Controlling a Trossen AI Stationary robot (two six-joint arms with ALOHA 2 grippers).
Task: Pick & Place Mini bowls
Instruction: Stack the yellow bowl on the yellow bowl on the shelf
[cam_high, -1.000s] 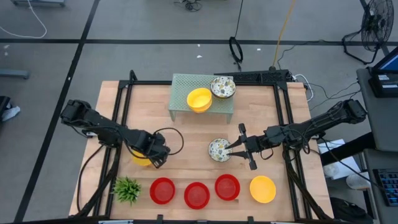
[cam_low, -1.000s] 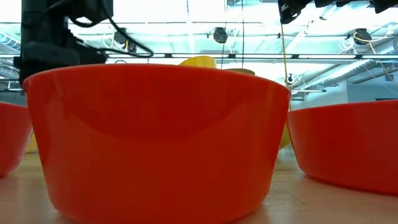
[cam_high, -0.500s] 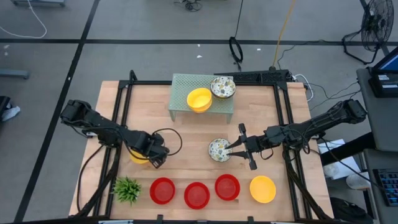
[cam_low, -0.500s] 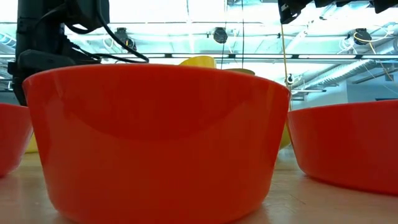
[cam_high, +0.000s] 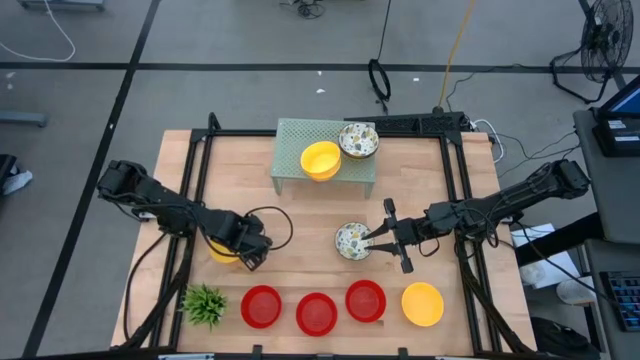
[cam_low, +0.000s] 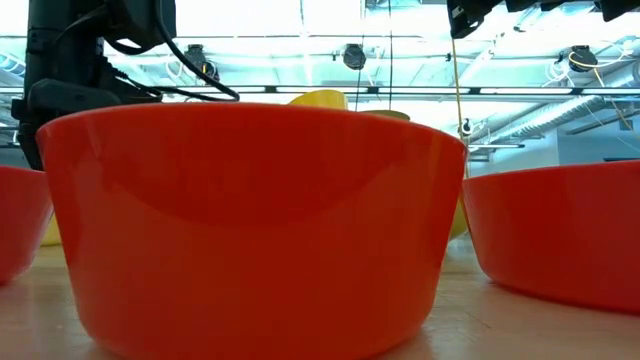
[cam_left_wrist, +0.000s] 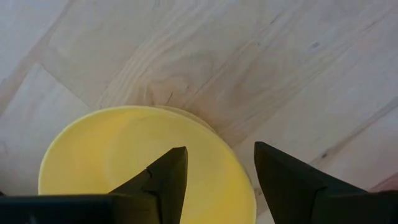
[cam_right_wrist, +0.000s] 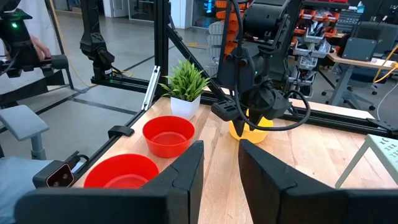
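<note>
Filling pale wooden table: bowls

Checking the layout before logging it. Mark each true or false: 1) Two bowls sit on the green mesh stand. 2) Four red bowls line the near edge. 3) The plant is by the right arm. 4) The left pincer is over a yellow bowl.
1) True: a yellow bowl and a speckled bowl sit on the mesh stand.
2) False: three red bowls.
3) False: the plant is near the left arm.
4) True: the left pincer straddles the rim of a yellow bowl.
</note>
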